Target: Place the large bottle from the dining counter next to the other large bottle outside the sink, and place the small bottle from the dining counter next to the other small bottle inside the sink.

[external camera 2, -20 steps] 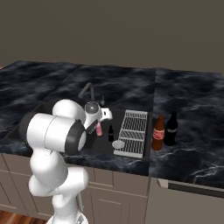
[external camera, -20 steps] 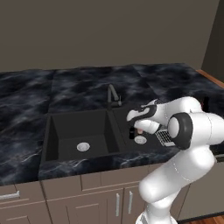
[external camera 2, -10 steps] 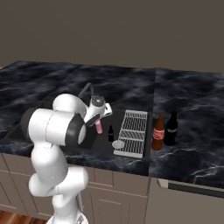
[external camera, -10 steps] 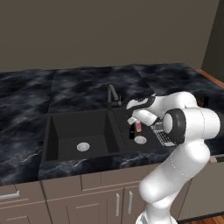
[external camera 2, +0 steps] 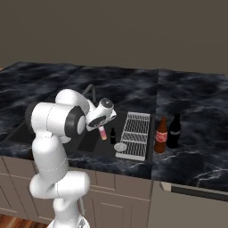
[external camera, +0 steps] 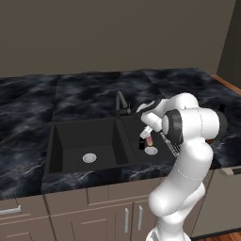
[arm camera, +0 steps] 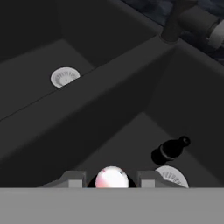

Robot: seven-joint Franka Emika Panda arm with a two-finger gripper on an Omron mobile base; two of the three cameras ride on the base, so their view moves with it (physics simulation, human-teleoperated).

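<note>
Surrounding black sink (external camera: 61, 141), veined marble countertop (external camera: 28, 108)

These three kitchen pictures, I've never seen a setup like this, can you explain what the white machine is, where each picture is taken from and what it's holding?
It is a white robot arm in a simulated kitchen. Two pictures come from cameras behind it, left and right; the third looks along its hand. Its gripper is shut on the small pink bottle, held over the black sink, in the basin where a tiny dark bottle stands beside a round drain. On the marble counter past a drying rack, a brown red-labelled bottle stands next to a tall black bottle.
</note>
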